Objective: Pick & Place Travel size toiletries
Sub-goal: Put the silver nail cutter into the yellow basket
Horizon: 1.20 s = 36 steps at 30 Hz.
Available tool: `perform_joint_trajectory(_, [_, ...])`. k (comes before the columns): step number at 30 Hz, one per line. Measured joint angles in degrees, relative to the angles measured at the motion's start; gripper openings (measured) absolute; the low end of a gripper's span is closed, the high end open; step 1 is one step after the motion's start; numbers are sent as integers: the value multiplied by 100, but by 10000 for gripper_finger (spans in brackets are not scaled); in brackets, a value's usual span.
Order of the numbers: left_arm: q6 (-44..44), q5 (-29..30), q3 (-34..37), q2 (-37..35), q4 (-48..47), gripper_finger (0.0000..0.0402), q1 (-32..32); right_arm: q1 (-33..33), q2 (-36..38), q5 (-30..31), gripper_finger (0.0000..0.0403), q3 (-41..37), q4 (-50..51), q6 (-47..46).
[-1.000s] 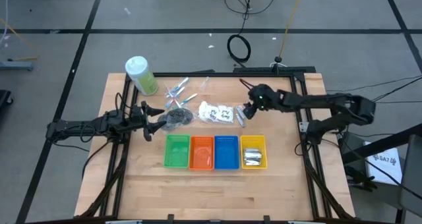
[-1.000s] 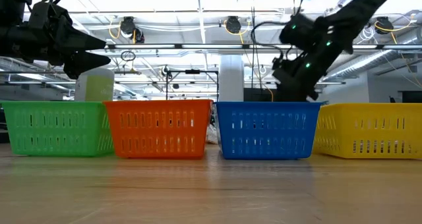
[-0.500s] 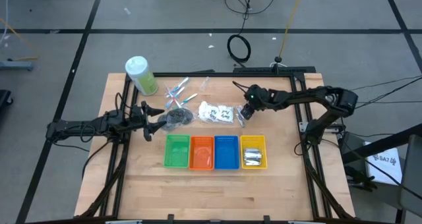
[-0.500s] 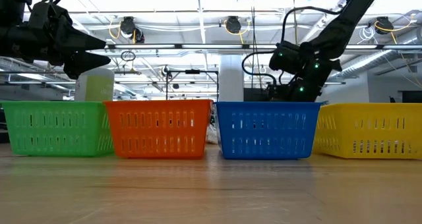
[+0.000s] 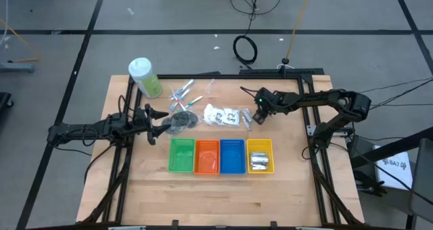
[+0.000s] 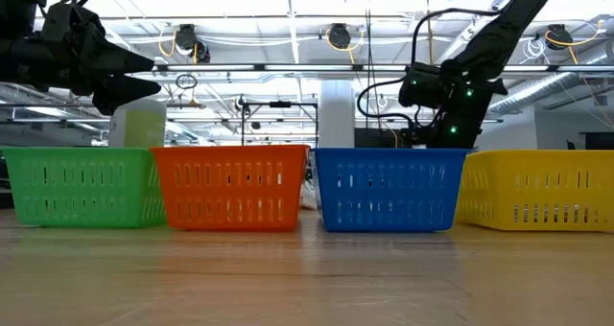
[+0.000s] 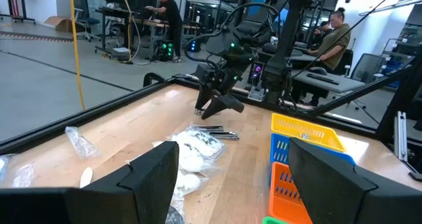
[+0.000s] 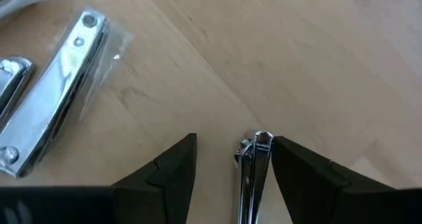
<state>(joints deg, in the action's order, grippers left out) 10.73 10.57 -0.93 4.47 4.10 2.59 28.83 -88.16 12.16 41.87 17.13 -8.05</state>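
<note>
The right end effector [image 8: 227, 161], fingers spread, straddles a small nail clipper [image 8: 254, 168] on the counter [image 5: 284, 182] beside the white packets [image 5: 223, 114]; probably stiff, light, slippery metal, best pinched across its narrow middle.

Wooden desk [image 5: 203, 196] carries: four bins in a row, green [image 5: 181, 155], orange [image 5: 207, 156], blue [image 5: 232, 156], yellow [image 5: 260, 155]; pale-green bottle [image 5: 145, 77]; white packets [image 5: 223, 115] and wrapped nail clippers [image 8: 62, 85] beside the right fingers [image 8: 165, 171]; dark pouch [image 5: 181, 120] before the left fingers [image 7: 155, 178].
</note>
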Motion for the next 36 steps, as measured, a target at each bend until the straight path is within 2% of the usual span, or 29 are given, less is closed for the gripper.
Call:
perform_joint_trajectory(11, [1,2,0,0,0,280,0,10,63,-13,179,-5,187,104])
perform_joint_trajectory(21, [0,0,1,2,-1,280,0,55,192,-29,169,1,916,-344])
perform_joint_trajectory(26, [0,2,0,1,0,280,0,55,192,-34,168,1,909,-330])
perform_joint_trajectory(36, [1,2,2,2,0,280,0,54,186,-158,127,-14,739,-320])
